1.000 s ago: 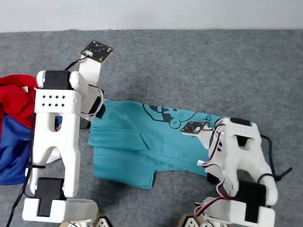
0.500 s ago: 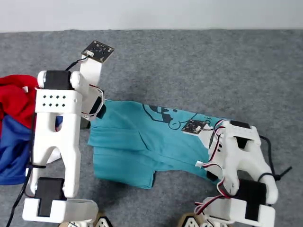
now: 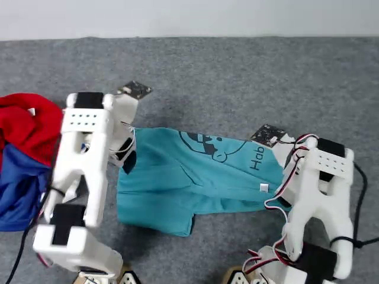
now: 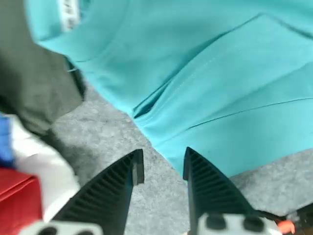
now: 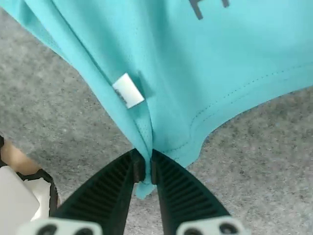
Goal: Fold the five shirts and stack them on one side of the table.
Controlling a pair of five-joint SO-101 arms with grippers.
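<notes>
**One edge pinched, the other side waiting for a grip**

The teal cotton shirt (image 3: pixel 195 177) lies print side up in the middle of the grey felt-covered table (image 3: pixel 237 77), between the two arms. It is loosely gathered, with long creases running across it.

The right pincer (image 5: pixel 145 164) is closed on the shirt's edge, with a thin fold of fabric pinched between its tips just beside a small white tag (image 5: pixel 128 90). The left pincer (image 4: pixel 163 161) hangs with its jaws apart over the opposite edge, near the neckline. Its tips are above the line where cloth meets table, and it holds nothing.

A crumpled red shirt (image 3: pixel 26 127) and a blue shirt (image 3: pixel 18 189) sit at the table's left edge, beside the left arm.

This looks like the start of a fold on the teal shirt, with only one side secured. To do it well:

- The left pincer should come down so that one jaw slides under the hem, and close on a single clean edge. A bunched crease would carry through into the fold.
- Its grip should match the right pincer's along the shirt, so the fold line comes out straight.
- Both arms should lift only enough to free the fabric from the felt, which probably drags on it.
- Both arms should travel together. A one-sided pull would likely skew the shirt or slip the right pincer's thin bite.
</notes>
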